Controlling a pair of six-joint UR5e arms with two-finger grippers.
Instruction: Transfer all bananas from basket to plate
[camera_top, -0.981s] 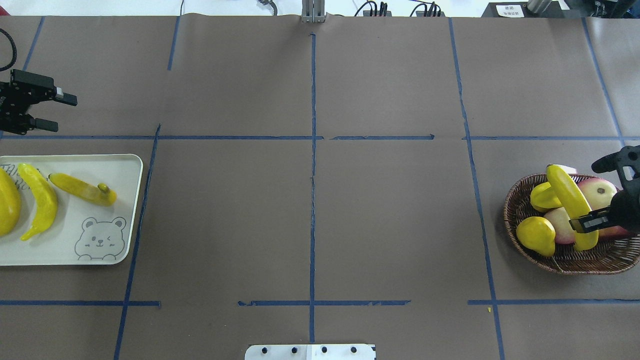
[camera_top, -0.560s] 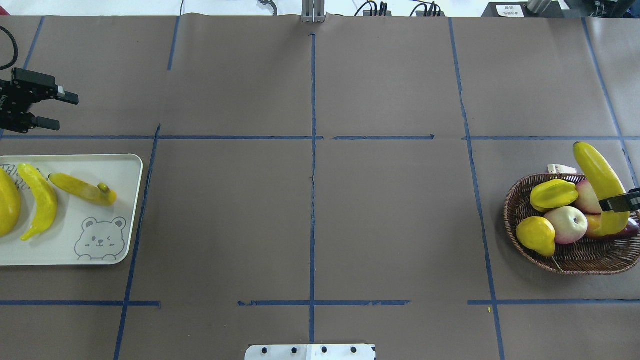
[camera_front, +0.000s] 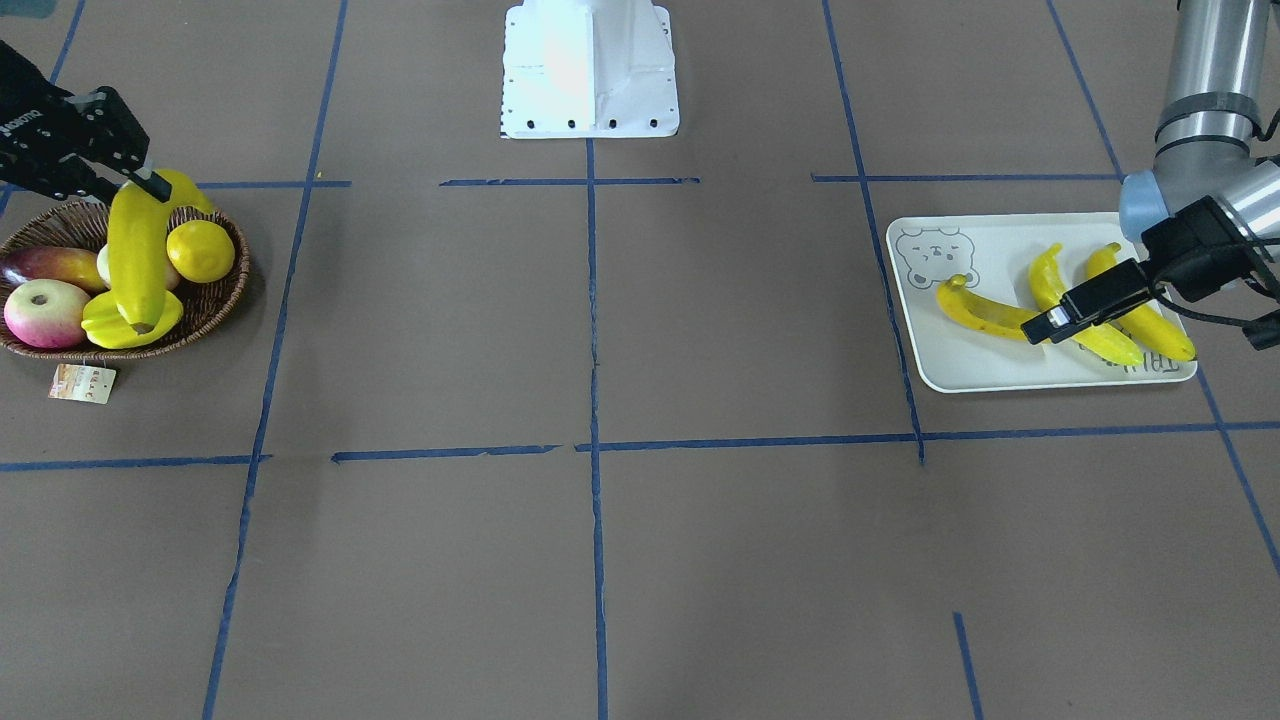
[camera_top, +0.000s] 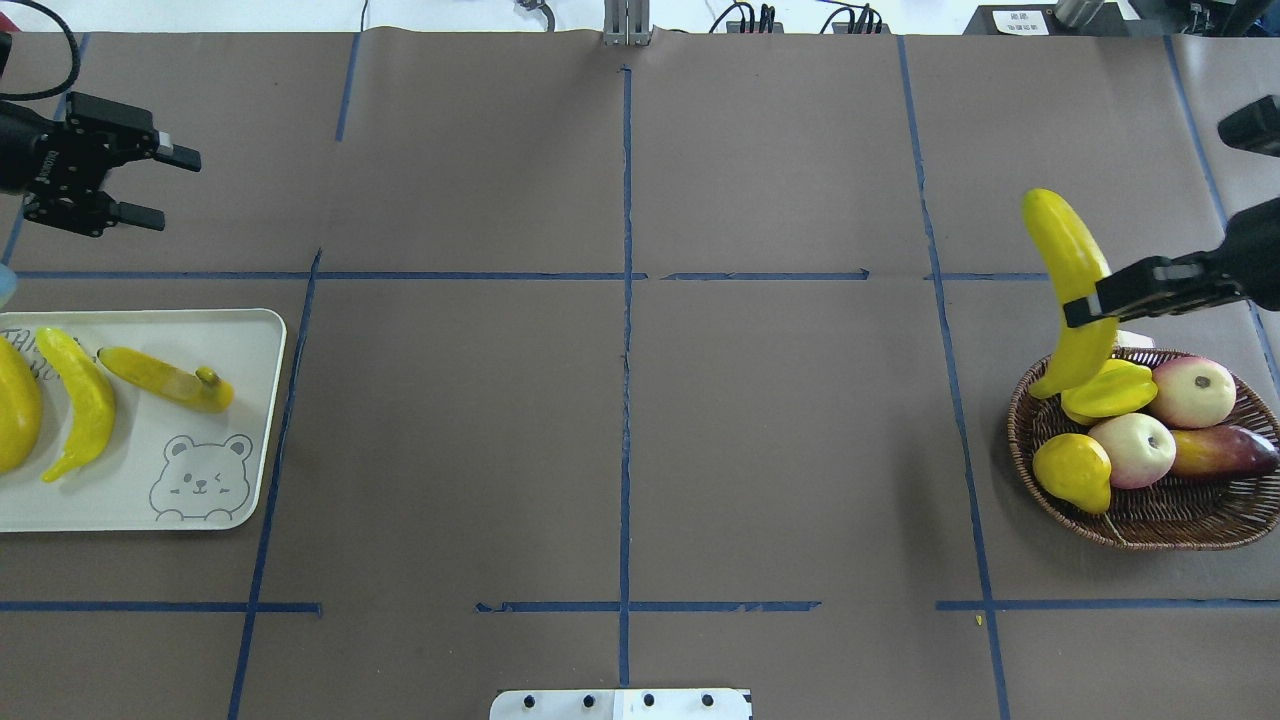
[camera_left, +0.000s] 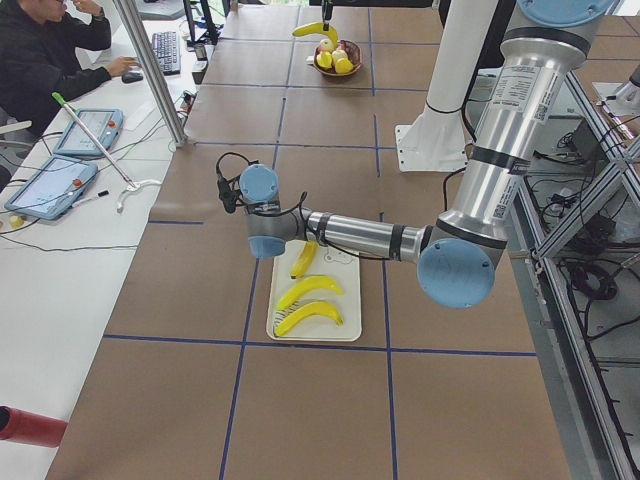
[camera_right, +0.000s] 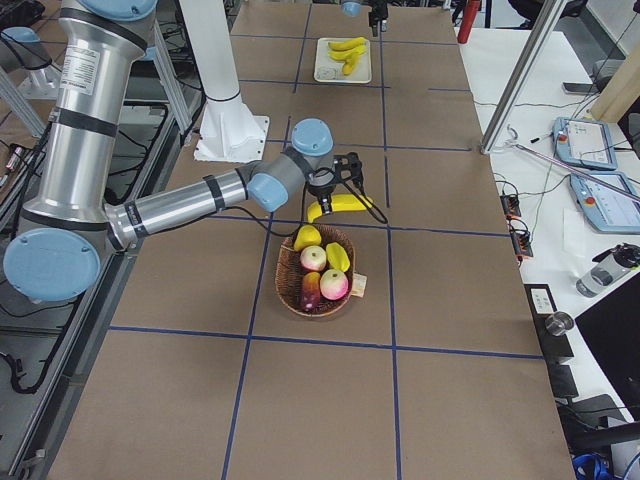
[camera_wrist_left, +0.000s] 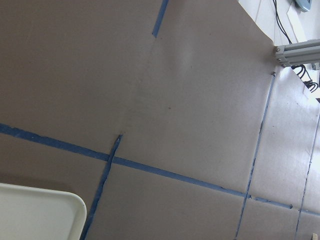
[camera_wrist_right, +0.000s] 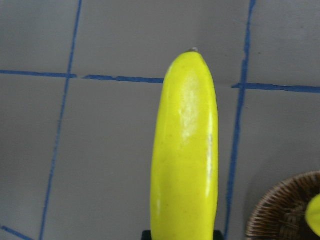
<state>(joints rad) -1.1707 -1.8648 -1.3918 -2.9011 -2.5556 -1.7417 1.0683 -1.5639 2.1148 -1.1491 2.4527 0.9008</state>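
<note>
Banana (camera_top: 1072, 250): glossy bright yellow, dark tip. Basket (camera_top: 1150, 530): dark-brown woven wicker. Plate (camera_top: 100, 500): pale grey-white, grey bear-face line drawing. Apples (camera_top: 1130, 450): pink over cream. Table (camera_top: 780, 420): brown paper, blue tape grid.

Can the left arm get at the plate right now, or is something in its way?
Probably yes. The left gripper hangs open close by the plate, nothing lies between them, and the three bananas on it leave part of it bare.

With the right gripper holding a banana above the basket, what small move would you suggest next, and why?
Probably swing it leftward toward the plate: the right gripper is shut on the banana, which hangs clear of the basket.
</note>
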